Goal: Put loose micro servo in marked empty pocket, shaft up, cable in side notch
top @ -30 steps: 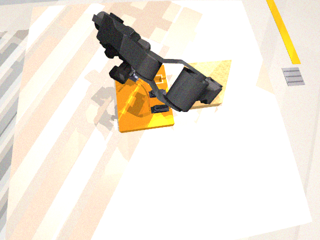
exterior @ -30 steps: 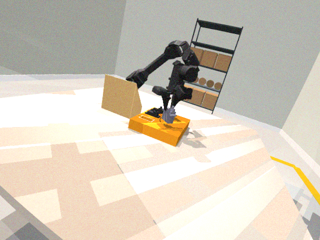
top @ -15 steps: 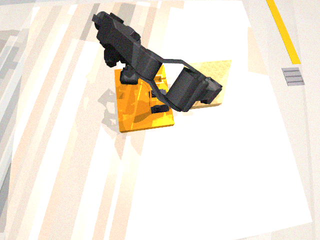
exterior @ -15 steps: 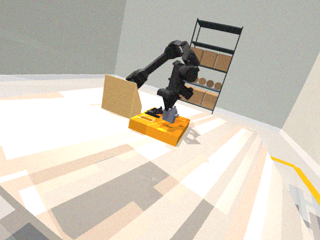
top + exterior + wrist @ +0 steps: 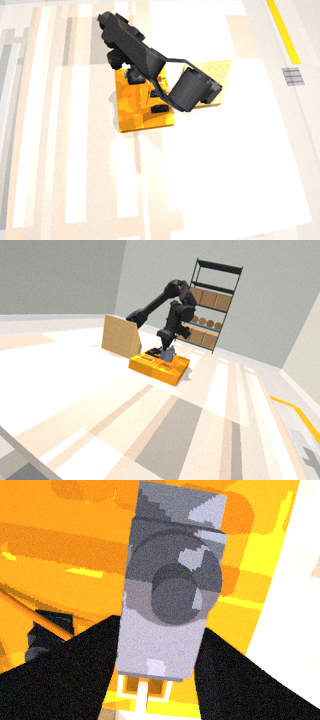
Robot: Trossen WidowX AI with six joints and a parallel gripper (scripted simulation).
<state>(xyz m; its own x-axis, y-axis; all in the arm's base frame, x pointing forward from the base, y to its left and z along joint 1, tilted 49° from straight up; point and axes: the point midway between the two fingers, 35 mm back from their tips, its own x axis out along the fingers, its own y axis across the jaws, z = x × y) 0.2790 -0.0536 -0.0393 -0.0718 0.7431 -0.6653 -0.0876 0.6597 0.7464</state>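
The loose grey servo (image 5: 167,356) (image 5: 157,652) is between the fingers of my gripper (image 5: 166,347) (image 5: 159,631), which is shut on it. Its round output shaft faces the wrist camera. In the exterior view it is over the orange deck (image 5: 129,103) (image 5: 165,376) (image 5: 25,510), looking slightly tilted; any gap beneath is unclear. The pocket (image 5: 160,78) (image 5: 146,359) (image 5: 134,685), outlined in white, shows just beyond the servo's lower end in the wrist view, partly hidden by it. The servo is not in the pocket. Its cable cannot be told clearly.
Black fitted parts (image 5: 159,108) (image 5: 153,352) (image 5: 52,630) stand on the deck near the pocket. A thin orange wire (image 5: 45,622) runs past one of them. A tan block (image 5: 222,74) (image 5: 118,335) stands beside the deck, under the arm. A shelf rack (image 5: 219,266) is far behind.
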